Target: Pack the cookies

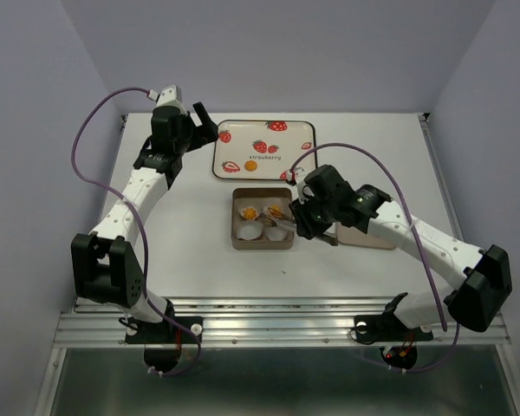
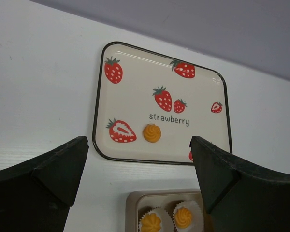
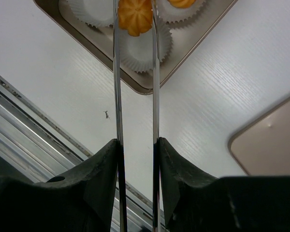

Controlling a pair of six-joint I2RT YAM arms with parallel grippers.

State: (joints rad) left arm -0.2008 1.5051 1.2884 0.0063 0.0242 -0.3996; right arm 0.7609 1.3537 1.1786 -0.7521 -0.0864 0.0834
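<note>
One cookie [image 3: 135,17] is pinched between the tips of the slim metal tongs [image 3: 117,96], and my right claw [image 3: 137,145] is clamped tight on them. The tongs' long axis runs straight up the wrist frame, from the claw to the top edge. That cookie hangs over an empty white paper cup [image 3: 142,53] in the far row of the square tin [image 3: 106,60], at upper centre; whether it touches the paper I cannot tell. Cup and cookie already line up, so I judge the coming move to be straight down along the tongs, then a release. What looks like the tin's tan lid [image 3: 273,140] lies on the white counter [image 3: 208,96] at lower right, apart from the tin.

Beside that cookie, one more sits in a cup in the tin's far row. Beyond the tin is the tray [image 2: 99,96], printed with strawberries and the word "strawberry". A loose cookie [image 2: 152,133] lies on it, just below and left of that word. My left claw [image 2: 137,145] hovers wide open and empty, facing that tray. It is the nearer arm to the loose cookie.
</note>
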